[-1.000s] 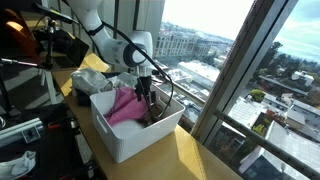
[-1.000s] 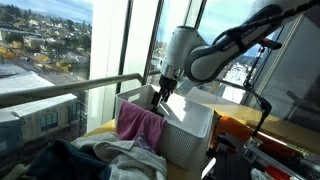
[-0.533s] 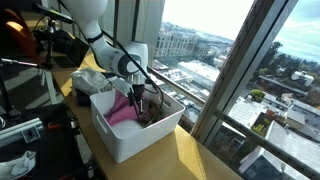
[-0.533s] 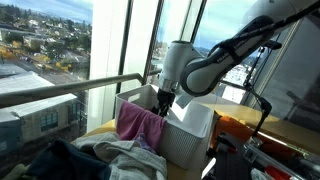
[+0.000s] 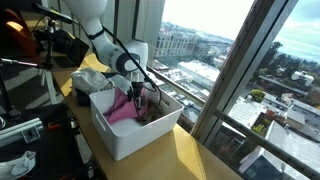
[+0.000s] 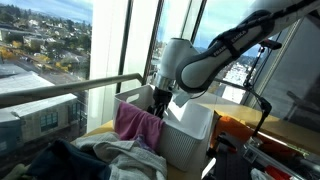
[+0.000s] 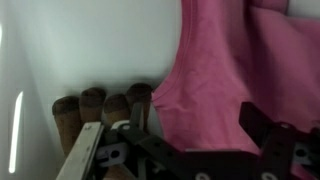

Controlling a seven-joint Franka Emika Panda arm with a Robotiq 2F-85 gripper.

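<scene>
One soft pink cloth (image 5: 122, 108) lies in the white plastic bin (image 5: 125, 142). It looks light and limp, so a bunched fold is best to pinch. The pincer (image 7: 180, 140) hangs wide open and empty, close over it.

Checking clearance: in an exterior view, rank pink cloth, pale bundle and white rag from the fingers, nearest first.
1. pink cloth, inside the bin, right by the fingers.
2. pale bundle, just behind the bin.
3. white rag, far bottom-left corner.

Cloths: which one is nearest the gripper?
The pink cloth, draped over the bin wall beside the gripper; the white cloth and dark cloth lie outside the bin.
</scene>
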